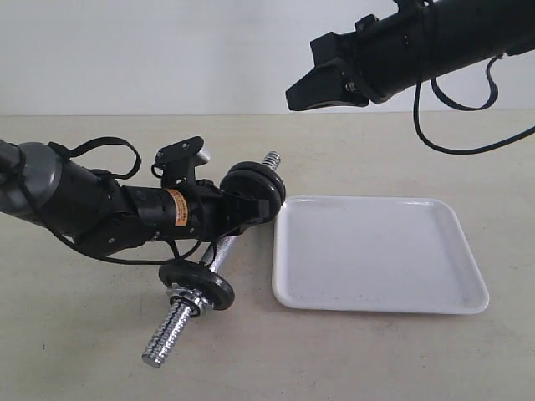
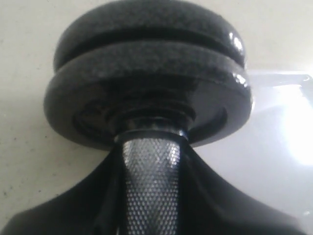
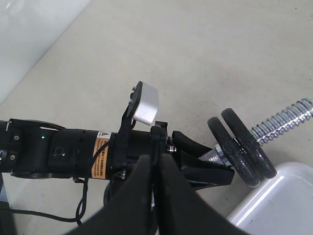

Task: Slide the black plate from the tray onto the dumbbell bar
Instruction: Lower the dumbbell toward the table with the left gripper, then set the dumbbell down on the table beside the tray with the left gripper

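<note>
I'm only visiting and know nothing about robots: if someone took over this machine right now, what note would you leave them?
Left end effector: shut on the knurled middle of the chrome dumbbell bar.
Right end effector: shut, empty, up above the table.
White square tray: no plate on it.
Two round black iron plates sit together on the bar's end beside the tray.
Done: plate looks slid on.
To do: probably release the bar.
</note>
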`<state>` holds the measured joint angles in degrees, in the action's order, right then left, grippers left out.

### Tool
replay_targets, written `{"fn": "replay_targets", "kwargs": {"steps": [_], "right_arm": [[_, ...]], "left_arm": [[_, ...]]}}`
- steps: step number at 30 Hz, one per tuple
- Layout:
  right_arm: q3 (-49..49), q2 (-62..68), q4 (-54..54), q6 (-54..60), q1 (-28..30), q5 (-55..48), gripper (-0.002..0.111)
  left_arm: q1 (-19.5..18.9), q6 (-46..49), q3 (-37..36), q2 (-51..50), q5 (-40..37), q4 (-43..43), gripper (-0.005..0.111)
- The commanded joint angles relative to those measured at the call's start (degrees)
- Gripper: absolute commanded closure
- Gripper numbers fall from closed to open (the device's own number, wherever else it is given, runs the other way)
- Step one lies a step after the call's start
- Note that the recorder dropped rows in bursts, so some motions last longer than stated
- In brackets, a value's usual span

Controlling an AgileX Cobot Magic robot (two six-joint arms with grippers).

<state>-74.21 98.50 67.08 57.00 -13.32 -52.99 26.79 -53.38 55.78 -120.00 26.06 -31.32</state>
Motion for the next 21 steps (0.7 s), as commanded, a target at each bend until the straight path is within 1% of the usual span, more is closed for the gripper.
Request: {"fn": "replay_targets", "kwargs": {"steps": [1,3,5,6,14,19,21], "right_arm": [[-0.45,-0.66,-0.09,0.53,0.14,-0.26,0.108],[-0.45,-0.66,-0.09,0.53,0.14,-0.26,0.108],[-0.45,-0.66,-0.09,0.53,0.14,-0.26,0.108],[-0.45,-0.66,-0.09,0.53,0.14,-0.26,0.108],[-0.45,-0.66,-0.09,0.53,0.14,-0.26,0.108],[-0.45,-0.66,-0.09,0.53,0.14,-0.26,0.108],[-0.45,-0.66,-0.09,0.53,0.14,-0.26,0.108]], "left_arm": [[0.14,6.81,0.59,0.22,9.76,-0.89,0.102],[0.14,6.95,0.59,0.22,9.19,-1.04,0.099],[0.14,6.95,0.59,0.22,8.78,-1.04,0.086],[0.14,6.95,0.59,0.22,8.48,-1.04,0.084],[0.14,8.06,0.59,0.22,7.73,-1.04,0.083],[0.14,8.22,0.59,0.22,6.84,-0.93,0.072],[0.14,8.22,0.59,0.22,6.4,-0.93,0.071]]}}
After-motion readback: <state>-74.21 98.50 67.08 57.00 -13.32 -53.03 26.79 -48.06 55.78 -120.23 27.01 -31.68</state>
